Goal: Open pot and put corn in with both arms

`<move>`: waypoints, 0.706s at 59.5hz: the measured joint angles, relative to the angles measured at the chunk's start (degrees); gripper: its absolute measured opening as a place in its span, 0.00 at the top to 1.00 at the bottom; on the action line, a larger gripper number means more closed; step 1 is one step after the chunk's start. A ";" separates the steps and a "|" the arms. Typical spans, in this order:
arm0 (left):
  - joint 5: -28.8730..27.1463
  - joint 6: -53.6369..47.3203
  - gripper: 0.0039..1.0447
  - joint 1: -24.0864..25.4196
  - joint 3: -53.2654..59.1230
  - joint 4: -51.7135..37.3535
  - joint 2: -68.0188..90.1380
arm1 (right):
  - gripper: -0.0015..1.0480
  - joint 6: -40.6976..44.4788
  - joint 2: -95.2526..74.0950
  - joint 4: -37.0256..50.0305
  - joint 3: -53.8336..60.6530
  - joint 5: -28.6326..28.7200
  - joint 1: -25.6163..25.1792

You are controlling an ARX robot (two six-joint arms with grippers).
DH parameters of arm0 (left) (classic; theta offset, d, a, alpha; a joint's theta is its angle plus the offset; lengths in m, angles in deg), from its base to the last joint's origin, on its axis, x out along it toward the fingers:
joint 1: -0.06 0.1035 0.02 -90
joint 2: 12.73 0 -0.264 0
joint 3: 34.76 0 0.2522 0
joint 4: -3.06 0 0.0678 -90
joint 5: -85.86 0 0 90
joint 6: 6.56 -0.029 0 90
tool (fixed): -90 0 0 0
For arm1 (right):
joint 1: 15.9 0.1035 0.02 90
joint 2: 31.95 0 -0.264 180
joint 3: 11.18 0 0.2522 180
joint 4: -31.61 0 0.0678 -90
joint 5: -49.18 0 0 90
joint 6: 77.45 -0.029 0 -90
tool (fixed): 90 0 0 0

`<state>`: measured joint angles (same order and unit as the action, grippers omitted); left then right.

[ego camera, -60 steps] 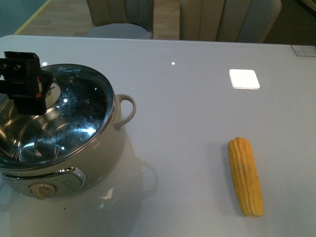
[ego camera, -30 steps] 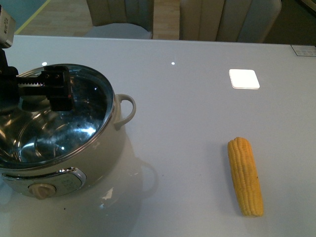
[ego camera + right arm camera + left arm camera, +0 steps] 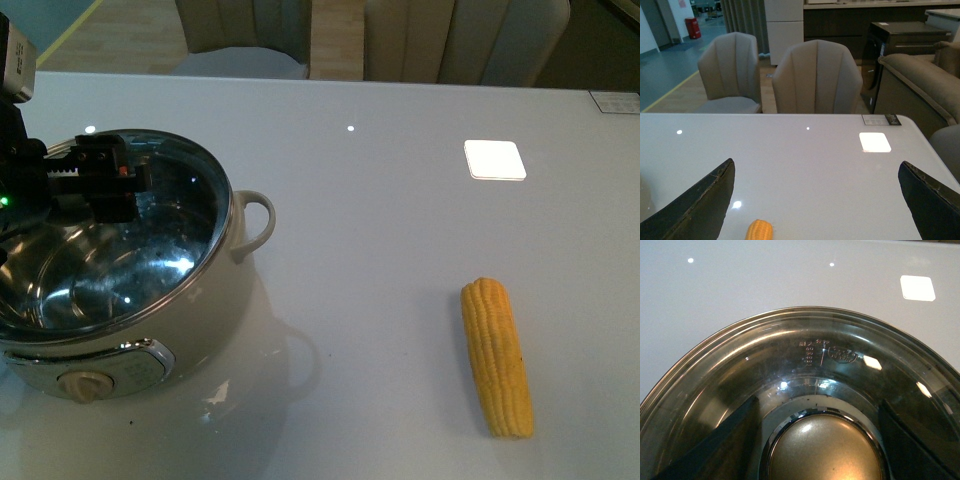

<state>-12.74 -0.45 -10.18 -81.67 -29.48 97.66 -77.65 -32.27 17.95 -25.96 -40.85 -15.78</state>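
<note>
The cream-white pot (image 3: 215, 300) stands at the table's left with its glass lid (image 3: 170, 235) on. My left gripper (image 3: 112, 180) hangs open over the lid. In the left wrist view the lid's rounded knob (image 3: 825, 452) lies between the two dark fingers (image 3: 715, 450), and no contact with them shows. The yellow corn (image 3: 497, 357) lies on the table at the right front, pointing away from me. Only its tip (image 3: 759, 231) shows in the right wrist view, below my open right gripper (image 3: 817, 185), which holds nothing. The right gripper is out of the front view.
The pot's loop handle (image 3: 258, 222) sticks out toward the table's middle, and its dial (image 3: 85, 384) faces me. A bright square reflection (image 3: 494, 160) lies on the grey table (image 3: 400, 250). Upholstered chairs (image 3: 817, 75) stand behind the far edge.
My left gripper has turned and shifted over the lid's middle, so it now hides the knob in the front view. Pot and corn have not moved.
</note>
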 joint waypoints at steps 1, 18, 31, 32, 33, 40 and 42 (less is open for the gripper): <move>0.02 0.00 0.44 0.00 0.00 -0.09 0.00 | 0.08 0.00 0.00 0.00 0.00 -0.02 0.00; -0.61 -0.35 0.58 -0.07 -0.17 -0.17 0.00 | 0.08 0.00 0.00 0.00 0.02 -0.02 0.00; -0.83 -0.22 0.58 -0.20 -0.68 1.92 -1.40 | 0.08 0.00 0.00 0.00 0.00 -0.02 0.00; -0.83 -0.22 0.58 -0.20 -0.74 2.25 -1.66 | 0.08 0.00 0.00 0.00 0.02 -0.02 0.00; -0.83 -0.20 0.58 -0.20 -0.79 2.40 -1.75 | 0.08 0.00 0.00 0.00 0.00 -0.02 0.00; -0.90 0.22 0.58 -0.20 -1.03 4.26 -3.37 | 0.08 0.00 0.00 0.00 0.02 -0.02 0.00; -0.96 0.22 0.58 -0.20 -1.09 4.85 -3.93 | 0.08 0.00 0.00 0.00 0.02 -0.02 0.00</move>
<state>-13.70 -0.23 -10.38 -82.76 -24.63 93.72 -77.65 -32.27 17.95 -25.93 -40.87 -15.78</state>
